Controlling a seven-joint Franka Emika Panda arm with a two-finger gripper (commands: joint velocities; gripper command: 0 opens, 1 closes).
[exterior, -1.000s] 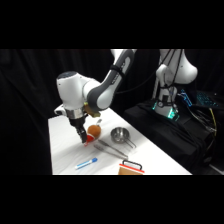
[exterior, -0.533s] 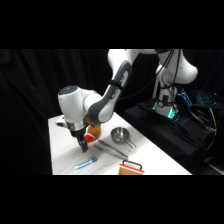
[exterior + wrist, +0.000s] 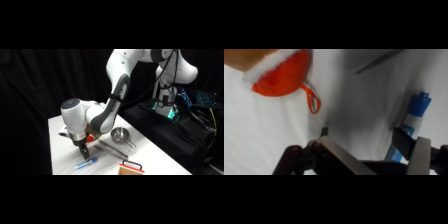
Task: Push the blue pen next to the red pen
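The blue pen (image 3: 86,163) lies on the white table near its front edge. My gripper (image 3: 83,149) hangs low just above and behind it. In the wrist view the blue pen (image 3: 416,112) lies lengthwise on the right, its near end running under my right finger (image 3: 418,152). The gripper (image 3: 379,157) is open, with nothing between its fingers. No red pen shows as such. A red-orange thing (image 3: 281,75) with a white rim and a small red loop lies at the upper left, and shows as a red-orange thing (image 3: 90,139) behind the gripper.
Grey metal tongs (image 3: 112,150) lie right of the gripper, and their tip shows as tongs (image 3: 379,60) at the top of the wrist view. A small metal bowl (image 3: 119,134) stands behind them. A tan box with a red top (image 3: 131,169) sits at the front edge.
The gripper has come down and forward toward the table's front, ending close above the blue pen. The pen, tongs and bowl have stayed where they were.
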